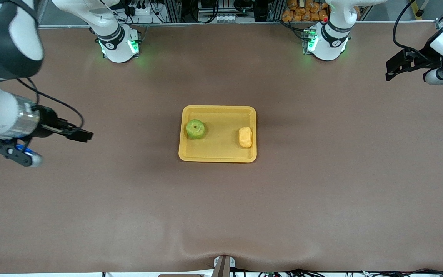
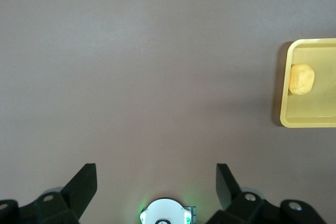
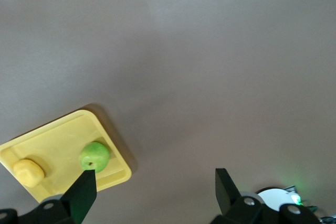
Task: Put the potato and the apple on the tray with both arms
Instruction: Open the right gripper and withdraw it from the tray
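**Observer:** Take the tray point(image 1: 218, 109) as your landmark. The apple point(image 1: 195, 129) sits on it, at the end toward the right arm, stem dimple up. The potato point(image 1: 245, 137) lies on it too, at the end toward the left arm, close to that rim, its long axis running toward the front camera. The two are well apart from each other.

**Operator:** And my grippers?

**Observer:** Right gripper point(image 1: 85, 135) hangs over bare table, well apart from the tray, off toward the right arm's end. Its wrist view shows the fingers point(image 3: 84, 196) spread wide with nothing between them. Left gripper point(image 1: 392, 69) hangs over bare table toward the left arm's end, also well apart from the tray, and more toward the bases. Its fingers point(image 2: 84, 187) are spread wide too, nothing held.

**Operator:** So which arm is nearer what?

**Observer:** Right arm is on the apple's side, left arm on the potato's side. From each gripper the fruit lies inward, toward the middle of the table.

**Operator:** Anything left to place?

**Observer:** My judgement: no. Both pieces rest inside the rim, so you look finished; the left arm appears to be waiting clear, the right arm is still moving away.
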`<state>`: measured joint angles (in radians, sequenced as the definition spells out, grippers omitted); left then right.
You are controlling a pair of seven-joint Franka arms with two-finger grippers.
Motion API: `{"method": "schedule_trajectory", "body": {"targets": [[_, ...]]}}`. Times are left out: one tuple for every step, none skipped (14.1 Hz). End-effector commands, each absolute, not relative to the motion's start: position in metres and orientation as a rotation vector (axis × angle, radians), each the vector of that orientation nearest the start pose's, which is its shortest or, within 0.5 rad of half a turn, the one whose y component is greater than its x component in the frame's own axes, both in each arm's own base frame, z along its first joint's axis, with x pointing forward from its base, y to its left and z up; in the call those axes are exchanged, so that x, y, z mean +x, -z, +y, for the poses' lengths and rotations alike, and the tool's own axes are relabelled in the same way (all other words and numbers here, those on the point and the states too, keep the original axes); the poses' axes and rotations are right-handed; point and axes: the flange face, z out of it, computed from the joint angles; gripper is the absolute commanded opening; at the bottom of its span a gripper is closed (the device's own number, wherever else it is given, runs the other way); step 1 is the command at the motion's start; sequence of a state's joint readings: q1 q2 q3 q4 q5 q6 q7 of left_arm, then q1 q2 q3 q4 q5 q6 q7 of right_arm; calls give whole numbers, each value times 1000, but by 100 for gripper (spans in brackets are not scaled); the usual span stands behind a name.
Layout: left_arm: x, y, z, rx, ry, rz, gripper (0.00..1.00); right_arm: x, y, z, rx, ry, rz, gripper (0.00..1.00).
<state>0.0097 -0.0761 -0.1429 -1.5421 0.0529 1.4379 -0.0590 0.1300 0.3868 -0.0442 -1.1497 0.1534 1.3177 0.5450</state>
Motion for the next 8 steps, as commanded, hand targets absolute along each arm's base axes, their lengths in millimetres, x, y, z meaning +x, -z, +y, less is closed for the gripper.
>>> {"method": "schedule_trajectory", "body": {"targets": [[503, -673, -67, -3090, -34, 87, 100, 623, -591, 53, -3003, -346, 526, 100], [502, -673, -67, -3090, -32, 91, 100, 618, -598, 47, -3026, -336, 461, 100], [502, -673, -67, -3089, -37, 91, 100, 615, -602, 37, -3048, -336, 447, 100], [502, -673, -67, -3089, -44, 93, 100, 612, -608, 32, -3059, -324, 452, 100], [501, -672, -67, -3088, -51, 91, 100, 608, -616, 30, -3076, -300, 431, 100], [501, -672, -67, -3088, -55, 88, 100, 604, -623, 27, -3098, -279, 372, 100], [501, -671, -67, -3088, -58, 91, 100, 601, -630, 23, -3114, -260, 304, 100], [500, -672, -66, -3087, -58, 88, 100, 597, -634, 15, -3114, -252, 265, 100]]}}
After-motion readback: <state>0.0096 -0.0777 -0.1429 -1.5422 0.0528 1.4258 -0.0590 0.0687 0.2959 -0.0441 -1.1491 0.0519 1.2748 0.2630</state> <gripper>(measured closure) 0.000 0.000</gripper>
